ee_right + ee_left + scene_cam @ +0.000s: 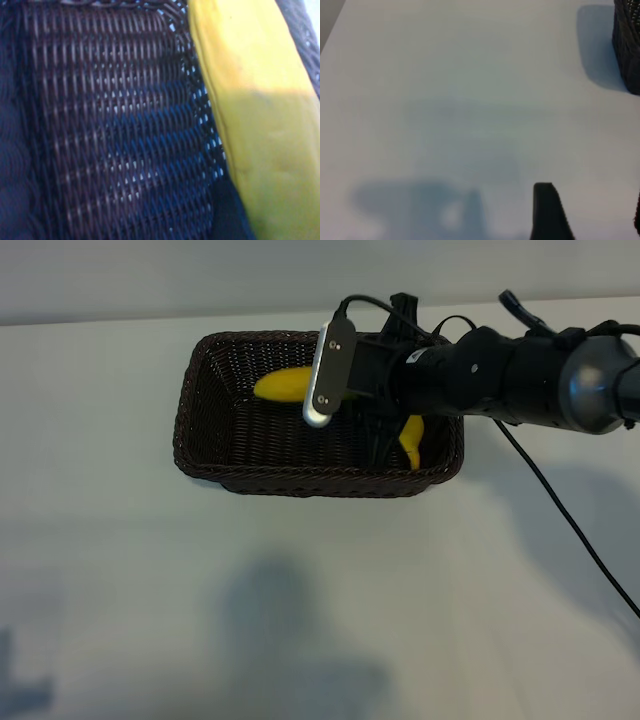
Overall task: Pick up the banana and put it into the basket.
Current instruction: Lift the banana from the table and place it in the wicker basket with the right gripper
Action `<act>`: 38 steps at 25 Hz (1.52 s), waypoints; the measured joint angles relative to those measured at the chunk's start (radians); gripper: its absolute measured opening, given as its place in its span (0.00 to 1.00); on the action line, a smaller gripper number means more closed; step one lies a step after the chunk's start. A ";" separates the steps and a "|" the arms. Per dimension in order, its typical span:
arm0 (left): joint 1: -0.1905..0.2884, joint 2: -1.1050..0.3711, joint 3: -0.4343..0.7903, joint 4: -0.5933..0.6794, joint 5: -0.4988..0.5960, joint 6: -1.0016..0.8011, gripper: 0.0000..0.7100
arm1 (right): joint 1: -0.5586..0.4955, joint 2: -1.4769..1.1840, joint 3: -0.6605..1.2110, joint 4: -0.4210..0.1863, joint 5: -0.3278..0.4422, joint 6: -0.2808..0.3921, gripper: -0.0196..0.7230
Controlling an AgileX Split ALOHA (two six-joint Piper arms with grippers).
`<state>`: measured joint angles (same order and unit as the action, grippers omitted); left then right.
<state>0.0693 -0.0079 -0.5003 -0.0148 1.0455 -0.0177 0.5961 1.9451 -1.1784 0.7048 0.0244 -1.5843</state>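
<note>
The yellow banana (285,385) lies inside the dark brown wicker basket (300,483). My right arm hides its middle, and its other end shows near the basket's right wall. My right gripper (383,440) reaches down into the basket and is closed on the banana. In the right wrist view the banana (260,125) runs along the woven floor (100,125), just inside one dark finger (227,215), between the jaws. My left gripper (592,220) hovers open over bare table, a little way off from the basket's corner (627,45).
The basket stands at the far middle of a white table (300,620). The right arm's black cable (570,520) trails across the table to the right. Shadows of the arms fall on the near part of the table.
</note>
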 joint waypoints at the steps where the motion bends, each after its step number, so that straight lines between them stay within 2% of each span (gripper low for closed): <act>1: 0.000 0.000 0.000 0.000 0.000 0.000 0.63 | 0.000 0.012 0.000 -0.011 0.000 -0.002 0.61; 23: 0.000 0.000 0.000 0.000 0.000 0.002 0.63 | 0.017 0.027 -0.008 -0.026 -0.006 -0.002 0.61; 38: 0.000 0.000 0.000 0.000 0.000 0.002 0.63 | 0.018 0.026 -0.008 -0.019 -0.046 0.002 0.62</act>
<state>0.0693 -0.0079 -0.5003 -0.0148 1.0455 -0.0158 0.6146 1.9713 -1.1869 0.6855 -0.0221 -1.5824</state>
